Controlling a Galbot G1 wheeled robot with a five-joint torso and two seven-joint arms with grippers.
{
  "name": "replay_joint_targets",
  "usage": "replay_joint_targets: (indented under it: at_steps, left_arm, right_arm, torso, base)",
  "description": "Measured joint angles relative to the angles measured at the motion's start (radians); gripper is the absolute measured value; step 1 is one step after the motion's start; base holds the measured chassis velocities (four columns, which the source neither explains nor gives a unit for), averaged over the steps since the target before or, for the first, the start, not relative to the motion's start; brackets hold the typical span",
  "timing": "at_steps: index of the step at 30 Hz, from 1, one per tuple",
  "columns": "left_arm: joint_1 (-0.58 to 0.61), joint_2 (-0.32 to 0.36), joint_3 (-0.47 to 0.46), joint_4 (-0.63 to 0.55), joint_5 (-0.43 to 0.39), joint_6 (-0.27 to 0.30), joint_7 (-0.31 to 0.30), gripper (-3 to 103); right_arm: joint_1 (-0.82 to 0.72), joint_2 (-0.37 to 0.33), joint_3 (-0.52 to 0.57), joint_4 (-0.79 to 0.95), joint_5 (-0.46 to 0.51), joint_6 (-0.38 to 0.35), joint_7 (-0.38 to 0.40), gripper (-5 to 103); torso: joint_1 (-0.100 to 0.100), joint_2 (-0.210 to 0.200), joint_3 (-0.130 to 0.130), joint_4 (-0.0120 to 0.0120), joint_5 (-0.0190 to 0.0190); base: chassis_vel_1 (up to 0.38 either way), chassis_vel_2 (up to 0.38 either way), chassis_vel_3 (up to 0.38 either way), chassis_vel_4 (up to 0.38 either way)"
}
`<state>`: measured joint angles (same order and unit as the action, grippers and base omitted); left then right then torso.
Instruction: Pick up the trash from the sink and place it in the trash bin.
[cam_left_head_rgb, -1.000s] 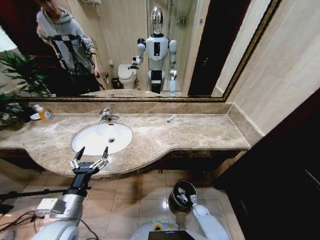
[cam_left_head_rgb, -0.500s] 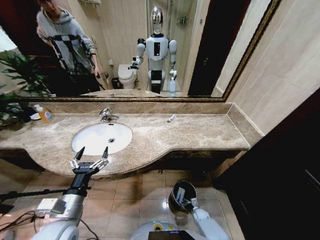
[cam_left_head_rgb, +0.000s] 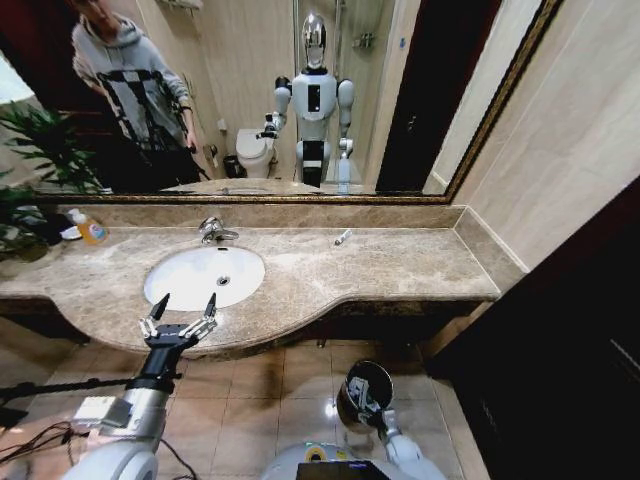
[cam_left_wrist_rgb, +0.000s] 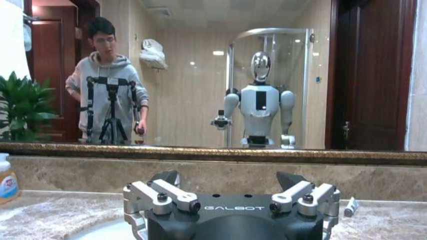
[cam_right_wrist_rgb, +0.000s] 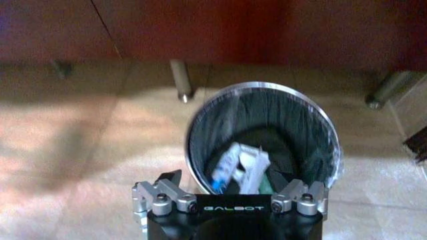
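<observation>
My right gripper (cam_right_wrist_rgb: 235, 186), jaws apart and empty, hangs over the round black shiny-rimmed trash bin (cam_right_wrist_rgb: 319, 116) holding white packets (cam_right_wrist_rgb: 248, 167); left gripper (cam_left_head_rgb: 180, 310), jaws apart, fronts the white oval sink (cam_left_head_rgb: 185, 268).

The head camera looks forward and down from above the beige-brown marble counter (cam_left_head_rgb: 330, 270), taking in the white oval sink (cam_left_head_rgb: 205, 275), the wide gold-framed wall mirror (cam_left_head_rgb: 270, 100) behind it and the tiled floor in front, where the small round black trash bin with a shiny rim (cam_left_head_rgb: 362, 392) stands. The left wrist camera sits low at the counter's front edge, just behind the left gripper (cam_left_wrist_rgb: 230, 192), facing level toward the mirror (cam_left_wrist_rgb: 213, 75) — both views share the mirror and the counter. The right wrist camera looks steeply down, close above the bin (cam_right_wrist_rgb: 263, 135) — a part of the floor it shares with the head view.
</observation>
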<state>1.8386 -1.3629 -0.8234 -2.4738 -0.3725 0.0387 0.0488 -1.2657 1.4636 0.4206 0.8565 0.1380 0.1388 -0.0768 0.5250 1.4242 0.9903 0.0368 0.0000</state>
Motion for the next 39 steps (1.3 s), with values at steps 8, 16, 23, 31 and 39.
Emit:
replay_joint_targets:
  at_steps: [8, 16, 23, 31, 39]
  left_arm:
    - [0.0, 0.0, 0.0, 0.0, 0.0, 0.0, 0.0, 100]
    - [0.0, 0.0, 0.0, 0.0, 0.0, 0.0, 0.0, 100]
    - [0.0, 0.0, 0.0, 0.0, 0.0, 0.0, 0.0, 100]
    - [0.0, 0.0, 0.0, 0.0, 0.0, 0.0, 0.0, 100]
    - [0.0, 0.0, 0.0, 0.0, 0.0, 0.0, 0.0, 100]
  right_arm:
    - [-0.225, -0.005, -0.007, 0.409, -0.069, 0.105, 0.096, 88]
    - [-0.409, -0.01, 0.031, 0.718, -0.246, 0.157, 0.212, 90]
    - [-0.545, -0.015, 0.032, 0.989, -0.314, 0.13, 0.254, 93]
    - [-0.559, -0.03, 0.018, 1.171, -0.304, 0.071, 0.246, 94]
    - [-0.328, -0.055, -0.005, 1.249, -0.204, -0.141, 0.182, 96]
  torso:
    - [0.0, 0.0, 0.0, 0.0, -0.0001]
    - [0.0, 0.0, 0.0, -0.0001, -0.0002]
    - [0.0, 0.0, 0.0, -0.0001, -0.0001]
    - [0.0, 0.0, 0.0, -0.0001, -0.0002]
    - [0.0, 0.0, 0.0, 0.0, 0.0]
  base:
    - [0.0, 0.0, 0.0, 0.0]
    - [0.0, 0.0, 0.0, 0.0]
    - [0.0, 0.0, 0.0, 0.0]
    - [0.0, 0.0, 0.0, 0.0]
    - [0.0, 0.0, 0.0, 0.0]
